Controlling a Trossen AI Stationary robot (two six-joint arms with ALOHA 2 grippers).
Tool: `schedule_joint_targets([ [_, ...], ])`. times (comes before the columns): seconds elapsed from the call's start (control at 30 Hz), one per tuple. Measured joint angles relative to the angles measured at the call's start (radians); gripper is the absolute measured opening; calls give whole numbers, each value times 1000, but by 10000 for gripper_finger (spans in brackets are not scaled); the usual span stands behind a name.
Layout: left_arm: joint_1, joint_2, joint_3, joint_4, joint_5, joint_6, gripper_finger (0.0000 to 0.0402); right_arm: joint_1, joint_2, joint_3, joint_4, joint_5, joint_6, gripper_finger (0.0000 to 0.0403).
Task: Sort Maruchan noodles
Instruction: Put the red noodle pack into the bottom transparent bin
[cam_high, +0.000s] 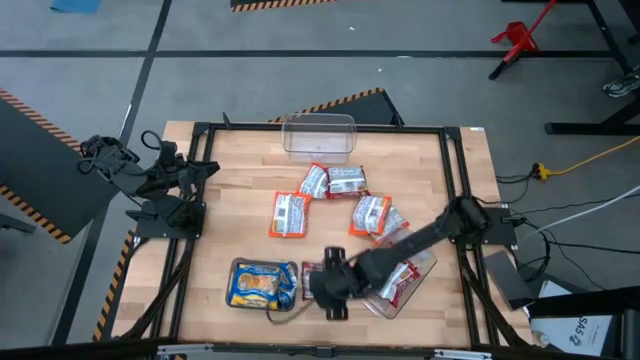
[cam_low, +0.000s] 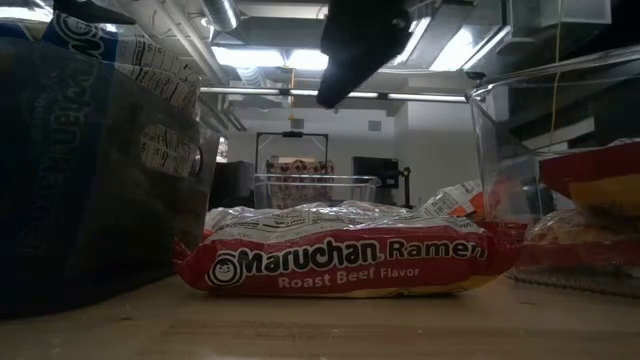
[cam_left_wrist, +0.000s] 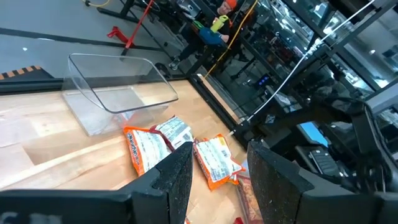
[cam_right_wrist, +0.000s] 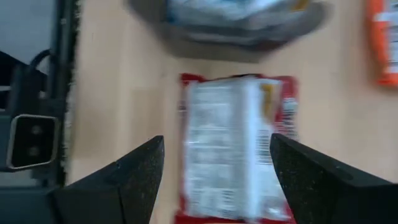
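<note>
Roast-beef packet (cam_low: 345, 262) reads clearly down low; overhead, right tool (cam_high: 330, 290), spread wide, hides it.

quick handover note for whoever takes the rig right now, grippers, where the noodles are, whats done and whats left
Right gripper: open, above a red packet at the table's near edge, not gripping it.
Left gripper: parked at the left edge, fingers apart, holding nothing.
Noodles: blue-and-yellow packets in a tub near front left; red ones in a tub near front right; about five orange and red packets loose mid-table.
Far clear tub is empty.
Left: the red packet, then the loose ones.
</note>
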Motion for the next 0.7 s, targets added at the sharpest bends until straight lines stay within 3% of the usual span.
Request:
schedule_joint_targets([
  [0.17, 0, 0, 0, 0, 0, 0, 147, 56, 57, 0, 57, 20, 6, 280],
  [0.53, 0, 0, 0, -48, 0, 3, 147, 44, 144, 0, 61, 14, 3, 280],
  [0.7, 0, 0, 0, -52, 0, 2, 147, 46, 177, 5, 64, 62, 20, 280],
])
